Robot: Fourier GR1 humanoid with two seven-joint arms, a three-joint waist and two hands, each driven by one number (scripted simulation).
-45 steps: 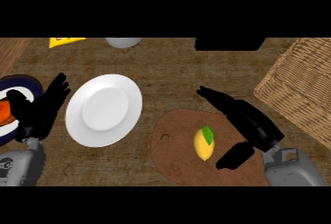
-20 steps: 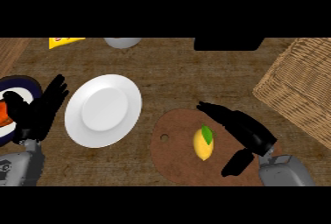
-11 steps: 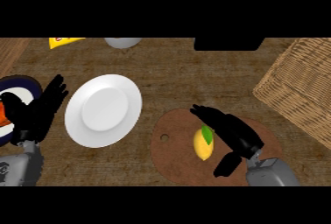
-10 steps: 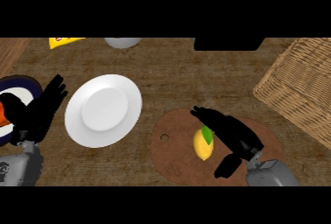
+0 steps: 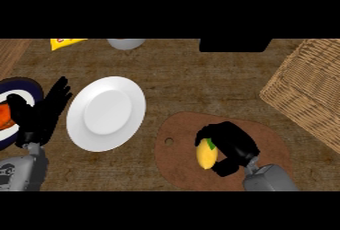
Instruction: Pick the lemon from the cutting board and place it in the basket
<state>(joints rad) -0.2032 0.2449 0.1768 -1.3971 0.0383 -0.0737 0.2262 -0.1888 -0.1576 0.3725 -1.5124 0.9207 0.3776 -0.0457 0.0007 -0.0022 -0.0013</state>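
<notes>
Head view, looking steeply down on a brown, mottled tabletop. The cutting board, a dark brown rounded slab with a small hole near its left edge, serves as the landmark for all positions below.

The lemon lies on the cutting board, left of the board's centre; it is yellow with a green patch at its upper end. The right hand sits over the board with its fingers curled down round the lemon's upper and right sides and the thumb at the lemon's lower right, so the hand is closed upon the fruit. Whether the lemon is lifted clear of the board cannot be told. The grey right forearm enters from the lower edge, at the board's lower right.

The basket, of woven wicker, stands to the upper right of the cutting board, apart from it and partly cut off by the view's right edge.

A white plate lies to the left of the board, near it but not touching. Further left, the left hand rests open with fingers straight and pointing upward, holding nothing; it overlaps a dark-rimmed plate at the view's left edge. Well above the board, along the far edge, are a yellow item, a grey rounded object and a black object.
</notes>
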